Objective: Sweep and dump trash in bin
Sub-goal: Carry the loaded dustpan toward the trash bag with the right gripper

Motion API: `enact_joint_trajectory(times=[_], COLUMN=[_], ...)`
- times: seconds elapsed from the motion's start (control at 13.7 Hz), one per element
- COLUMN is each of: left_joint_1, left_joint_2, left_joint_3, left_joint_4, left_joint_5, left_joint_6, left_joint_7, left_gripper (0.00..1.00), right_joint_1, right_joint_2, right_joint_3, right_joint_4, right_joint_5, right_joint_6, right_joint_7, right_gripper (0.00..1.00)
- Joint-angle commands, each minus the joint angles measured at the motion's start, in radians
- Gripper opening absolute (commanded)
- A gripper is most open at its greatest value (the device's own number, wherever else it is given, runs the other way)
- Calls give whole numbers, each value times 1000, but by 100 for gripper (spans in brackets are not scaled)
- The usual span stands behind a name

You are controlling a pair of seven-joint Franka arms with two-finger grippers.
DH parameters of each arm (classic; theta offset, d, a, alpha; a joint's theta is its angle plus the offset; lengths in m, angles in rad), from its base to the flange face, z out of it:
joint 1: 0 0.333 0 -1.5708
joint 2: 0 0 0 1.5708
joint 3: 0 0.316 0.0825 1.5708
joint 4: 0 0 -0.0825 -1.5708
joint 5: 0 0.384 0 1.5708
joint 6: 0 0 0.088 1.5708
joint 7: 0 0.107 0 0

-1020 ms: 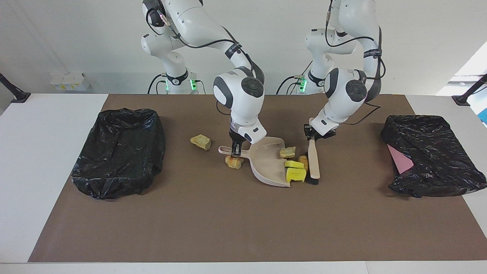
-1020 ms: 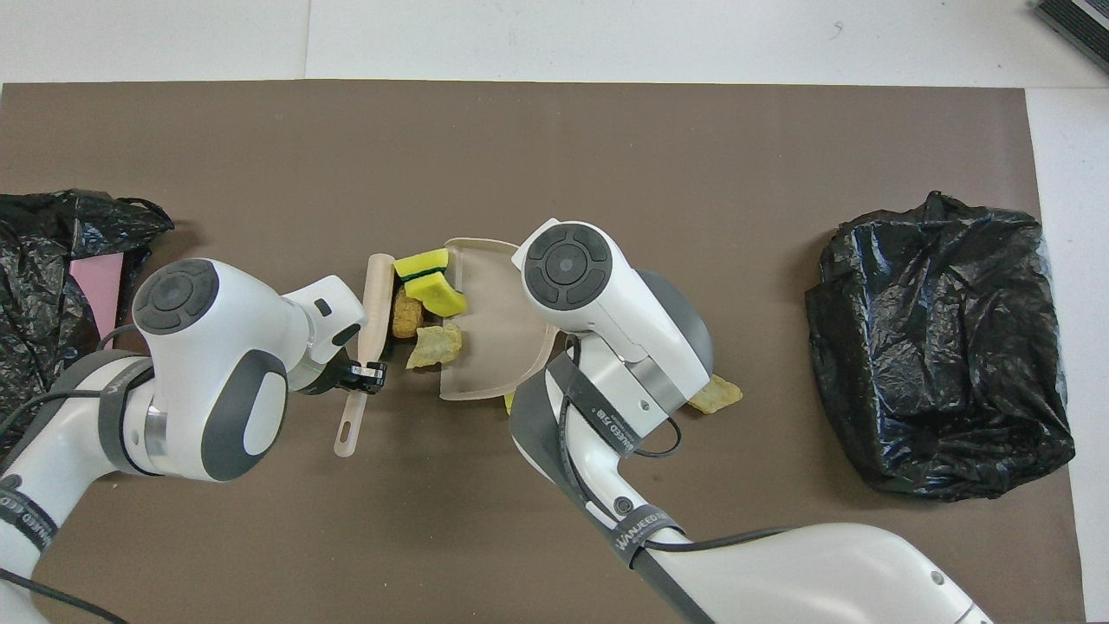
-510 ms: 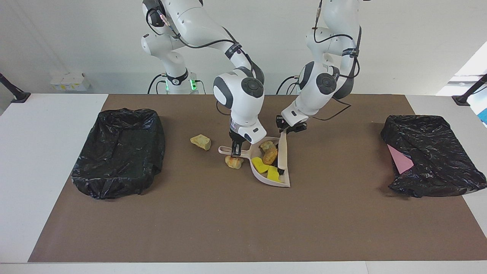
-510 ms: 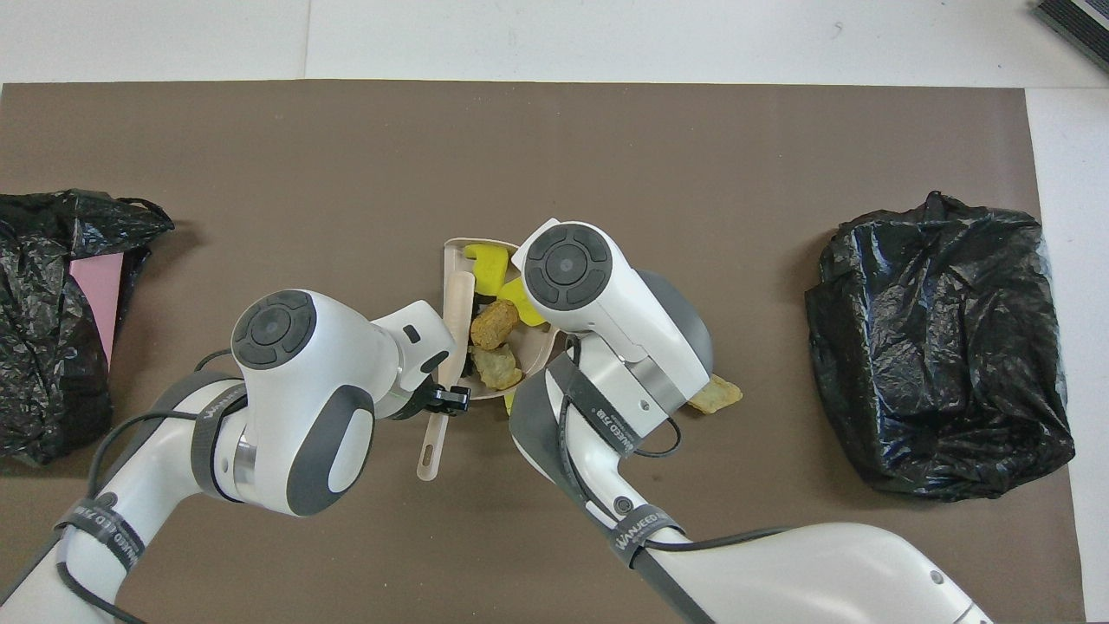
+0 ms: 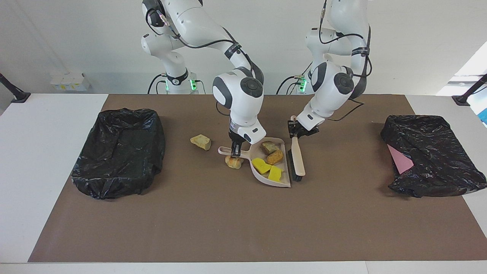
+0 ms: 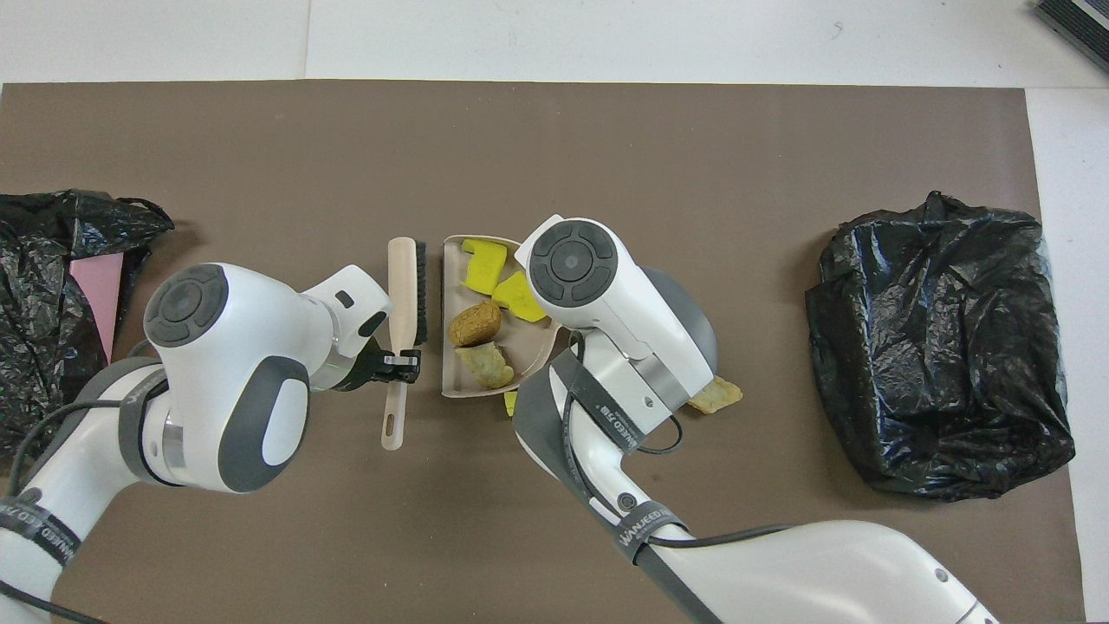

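Half a second ago the brush [image 5: 297,156] stood inside the dustpan [image 5: 271,180], its bristles against the trash; now it is outside, just beside the pan's open edge, on the side toward the left arm's end of the tabletop [image 5: 236,228]. The left gripper [image 5: 295,131] has closed its fingers on the brush handle and has pulled back with it. The right gripper [image 5: 236,150] has not moved: its fingers are closed on the dustpan handle.

Four pieces of trash lie in the dustpan: two yellow sponge bits [image 5: 261,165], an orange-brown roll [image 5: 275,156] and a beige lump [image 5: 269,146]. Since one second ago they have gone from the pan's mouth to its inside. Three pieces are on the brown mat outside the pan: a bread-like roll [image 5: 234,162] just under the pan's handle, a yellow bit by the pan's edge nearer the robots, and a pale lump [image 5: 201,142] nearer to the right arm's end.

One black-lined bin [image 5: 120,152] stands at the right arm's end, well apart from the pan, with bare mat between them. A second black bag [image 5: 433,156], with a pink sheet [image 5: 399,160] at its edge, is at the left arm's end. The part of the mat farther from the robots is free.
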Motion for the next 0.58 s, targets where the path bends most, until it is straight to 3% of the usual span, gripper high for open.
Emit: enact_joint_trajectory(times=[0.0, 0.22, 0.51], left_joint_1=[8, -13, -149], left_joint_2=[-57, -89, -183], left_joint_3=[-8, -12, -19], left_joint_4=[-19, -55, -169], left_joint_5=[98, 144, 164], left_joint_6=[-29, -65, -76], left_joint_7=[-118, -186, -364], left_gripper=[0, 0, 0], right_joint_1=[-36, -89, -210], right_joint_2=[-2, -38, -122], right_joint_3=[9, 13, 12], right_joint_4=[6, 6, 1], right_joint_5=[-7, 3, 120], right_joint_6=[28, 34, -5], right_joint_7=[-35, -78, -289], right_gripper=[0, 0, 0])
